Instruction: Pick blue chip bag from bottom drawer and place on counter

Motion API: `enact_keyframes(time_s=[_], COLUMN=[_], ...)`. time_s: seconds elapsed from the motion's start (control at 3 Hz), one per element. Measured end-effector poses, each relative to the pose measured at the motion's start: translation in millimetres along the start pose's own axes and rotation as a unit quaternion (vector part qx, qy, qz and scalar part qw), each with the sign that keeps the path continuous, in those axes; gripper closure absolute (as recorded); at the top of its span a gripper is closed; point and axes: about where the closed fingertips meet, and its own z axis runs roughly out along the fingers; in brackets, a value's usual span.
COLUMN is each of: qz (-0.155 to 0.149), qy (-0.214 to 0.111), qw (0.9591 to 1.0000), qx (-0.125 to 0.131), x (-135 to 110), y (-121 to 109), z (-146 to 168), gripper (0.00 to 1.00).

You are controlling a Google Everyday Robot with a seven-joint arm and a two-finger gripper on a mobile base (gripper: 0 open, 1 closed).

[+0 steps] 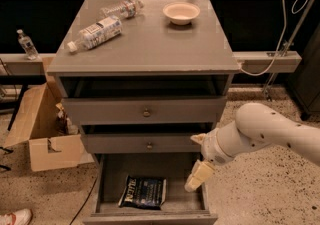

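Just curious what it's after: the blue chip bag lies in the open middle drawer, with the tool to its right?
No: the camera view shows the blue chip bag lying in the open bottom drawer, not the middle one. The tool is indeed to its right, above the drawer's right side.

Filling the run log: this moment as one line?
bottom drawer: open | blue chip bag: lying inside, ungrasped | gripper: at drawer's right edge, apart from bag | counter: no bag yet
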Motion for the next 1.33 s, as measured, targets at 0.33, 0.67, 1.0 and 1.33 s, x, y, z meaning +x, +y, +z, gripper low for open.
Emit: enact_keyframes(time_s=[0.33, 0.67, 1.0, 1.33], qz=[0.0, 0.009, 0.005, 0.008], qy=[0.0, -0.001, -0.003, -0.01], qw=[1.0, 0.9999, 0.9999, 0.9999], qx=[0.0, -0.006, -0.01, -0.002], x=[0, 26, 50, 69], y=[0, -23, -46, -62], z=[0, 43, 89, 129], gripper=[0.0, 0.0, 0.0, 0.0])
